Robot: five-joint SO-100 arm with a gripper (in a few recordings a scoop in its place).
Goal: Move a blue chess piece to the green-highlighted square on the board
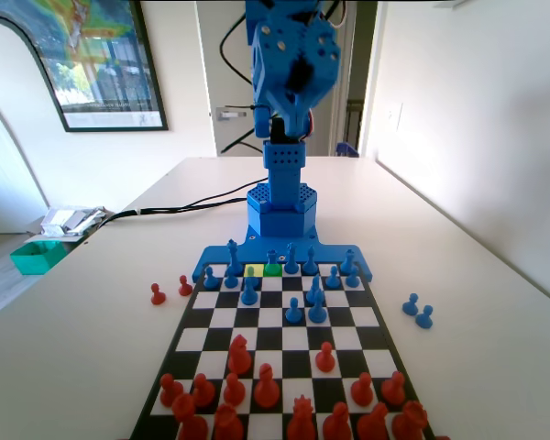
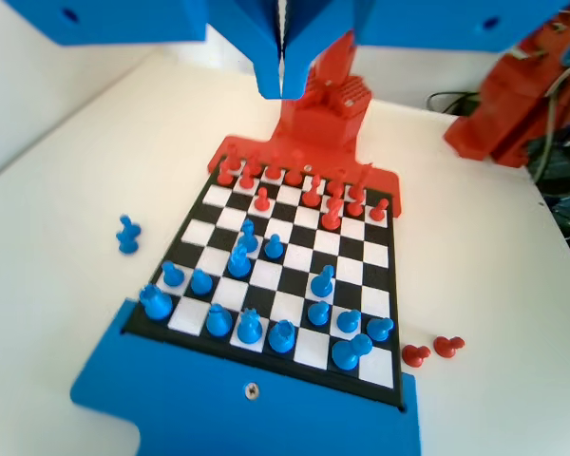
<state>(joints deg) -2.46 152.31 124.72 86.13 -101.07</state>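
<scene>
In the fixed view a white table (image 1: 458,275) carries the board (image 1: 280,344) in a bright room with a framed poster (image 1: 92,60) on the far wall; two blue pieces (image 1: 417,310) stand off the board's right edge and two red pawns (image 1: 170,291) off its left, with bare tabletop on both sides. The green-highlighted square (image 1: 273,269) lies in the far row by the blue base, just right of a yellow-green one, bright and with a blue piece on it. In the wrist view the gripper (image 2: 282,66) hangs high over the board's far end, jaws pressed together with nothing between them, red pieces (image 2: 304,185) far and blue pieces (image 2: 266,304) near.
</scene>
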